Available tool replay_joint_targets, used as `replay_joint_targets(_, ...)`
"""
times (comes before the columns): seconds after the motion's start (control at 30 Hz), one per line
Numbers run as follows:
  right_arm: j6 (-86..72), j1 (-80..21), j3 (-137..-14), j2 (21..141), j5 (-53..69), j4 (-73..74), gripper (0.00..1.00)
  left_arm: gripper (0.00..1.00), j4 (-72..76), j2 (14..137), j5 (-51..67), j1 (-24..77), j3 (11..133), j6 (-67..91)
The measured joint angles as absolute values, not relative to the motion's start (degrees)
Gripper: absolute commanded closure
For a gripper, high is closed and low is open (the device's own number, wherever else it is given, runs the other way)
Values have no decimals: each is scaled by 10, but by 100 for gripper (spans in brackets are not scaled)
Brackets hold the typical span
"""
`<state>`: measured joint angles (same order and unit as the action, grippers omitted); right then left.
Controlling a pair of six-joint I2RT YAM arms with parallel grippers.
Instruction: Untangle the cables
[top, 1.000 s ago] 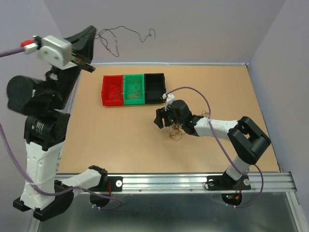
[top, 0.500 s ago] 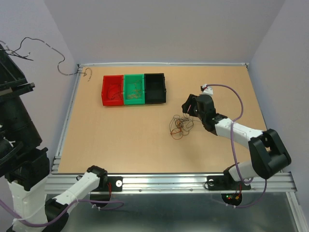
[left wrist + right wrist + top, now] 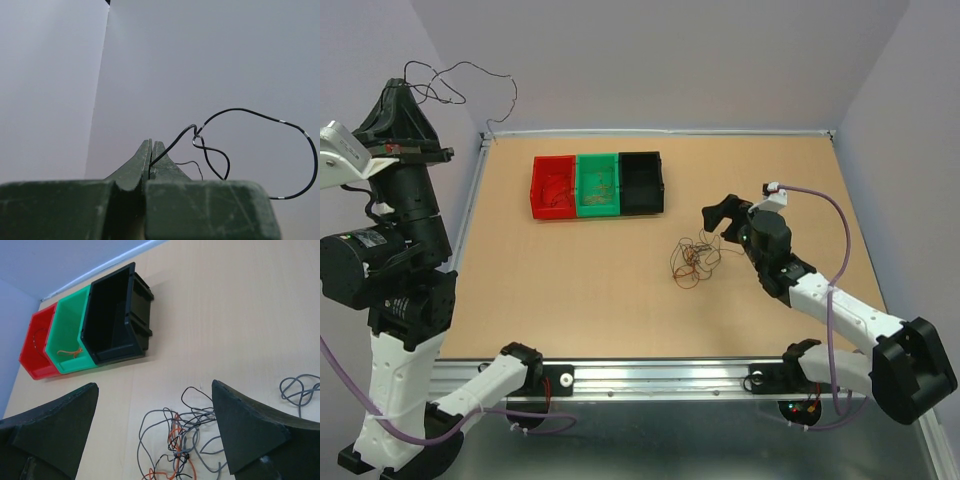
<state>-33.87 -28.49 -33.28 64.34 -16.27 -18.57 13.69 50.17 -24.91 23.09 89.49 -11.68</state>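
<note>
The cables (image 3: 691, 261) lie as a small tangled bunch of thin grey, orange and dark wires on the tan table, right of centre. My right gripper (image 3: 718, 222) is open just right of the bunch. In the right wrist view the bunch (image 3: 186, 441) lies between and below its spread fingers (image 3: 154, 386), not touched. My left gripper (image 3: 398, 92) is raised high at the far left and is shut on one thin black wire (image 3: 460, 72), which curls above it. In the left wrist view the wire (image 3: 260, 114) comes out of the closed jaws (image 3: 151, 146).
Three joined bins stand at the back of the table: red (image 3: 536, 185), green (image 3: 599, 211) and black (image 3: 661, 180). The red and green hold thin wires. A separate grey wire loop (image 3: 299, 388) lies right of the bunch. Lilac walls stand behind and beside the table.
My right gripper has drawn back to the right off the bunch, which stays on the table. My left arm has swung about at the far left, still holding the black wire.
</note>
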Motion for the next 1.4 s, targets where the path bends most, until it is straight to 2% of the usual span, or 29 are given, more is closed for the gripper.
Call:
replay_joint_targets(0.73, -326, -285, -320, 629, -145, -211, 0, 100, 139, 509, -249, 231, 895, -126)
replay_joint_targets(1.03, -325, -285, -319, 620, -138, -215, 0, 100, 94, 599, -252, 231, 936, -147)
replay_joint_targets(1.27, -325, -285, -312, 610, -133, -218, 0, 100, 99, 618, -256, 212, 832, -162)
replay_joint_targets(1.4, -326, -285, -309, 606, -131, -219, 0, 100, 114, 616, -235, 153, 758, -157)
